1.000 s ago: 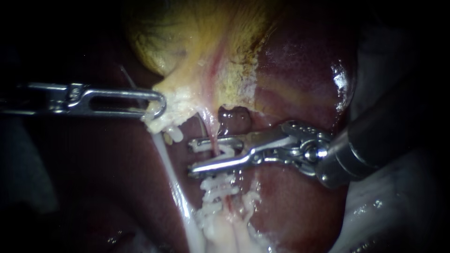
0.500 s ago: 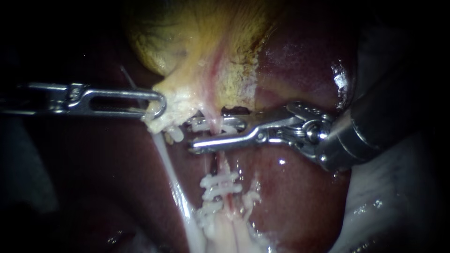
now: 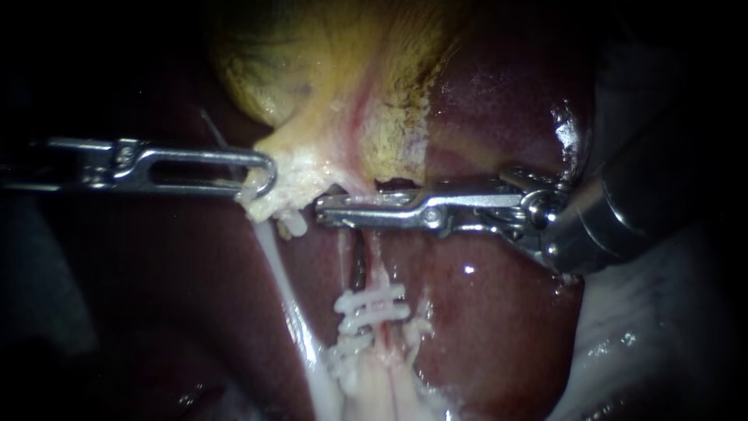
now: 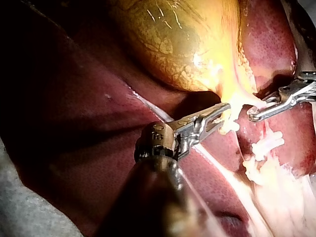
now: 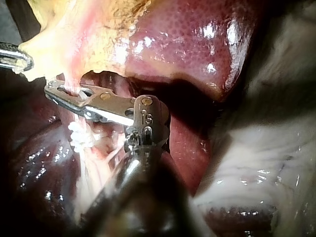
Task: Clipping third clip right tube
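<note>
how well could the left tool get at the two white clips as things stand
Probably not: the left tool is shut on white tissue at the gallbladder's neck. The clips lie bare on the right tube, below the right tool, so the way looks free only if it lets go.

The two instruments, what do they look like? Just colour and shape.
The left instrument is silvery metal, its long jaws slotted with a rounded loop end. The right instrument has slim, silvery jaws on a shiny pinned hinge, then a thick dark round shaft. No cables show.
</note>
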`<move>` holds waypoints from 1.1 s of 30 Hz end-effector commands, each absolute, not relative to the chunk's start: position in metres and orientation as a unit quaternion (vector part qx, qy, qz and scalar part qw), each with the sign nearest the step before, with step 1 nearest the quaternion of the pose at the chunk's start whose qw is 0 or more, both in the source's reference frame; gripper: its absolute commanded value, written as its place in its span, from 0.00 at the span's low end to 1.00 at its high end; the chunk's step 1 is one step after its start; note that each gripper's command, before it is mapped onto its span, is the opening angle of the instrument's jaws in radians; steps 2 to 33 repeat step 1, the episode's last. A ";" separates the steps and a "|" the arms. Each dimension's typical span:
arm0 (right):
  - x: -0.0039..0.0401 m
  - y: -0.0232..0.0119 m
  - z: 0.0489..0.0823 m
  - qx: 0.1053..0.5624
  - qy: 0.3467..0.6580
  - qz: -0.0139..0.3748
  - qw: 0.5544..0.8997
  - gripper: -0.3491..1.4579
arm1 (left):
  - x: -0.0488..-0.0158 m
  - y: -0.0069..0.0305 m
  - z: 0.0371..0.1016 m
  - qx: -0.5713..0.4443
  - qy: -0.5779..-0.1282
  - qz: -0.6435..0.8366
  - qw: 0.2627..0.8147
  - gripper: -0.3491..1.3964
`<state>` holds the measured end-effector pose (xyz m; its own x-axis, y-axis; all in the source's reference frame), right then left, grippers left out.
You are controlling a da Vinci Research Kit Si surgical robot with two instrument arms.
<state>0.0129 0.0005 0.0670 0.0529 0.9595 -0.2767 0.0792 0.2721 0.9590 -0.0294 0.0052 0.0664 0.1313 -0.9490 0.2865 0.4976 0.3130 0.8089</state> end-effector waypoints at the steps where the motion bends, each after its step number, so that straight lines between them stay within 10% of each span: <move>1: 0.0130 0.0005 0.0670 0.459 0.566 0.391 0.562 0.00 | -0.0294 0.0052 0.0664 0.276 -0.409 -0.517 0.699 0.00; 33: 0.0130 0.0005 0.0670 0.459 0.566 0.391 0.562 0.00 | -0.0294 0.0052 0.0664 0.276 -0.409 -0.517 0.699 0.00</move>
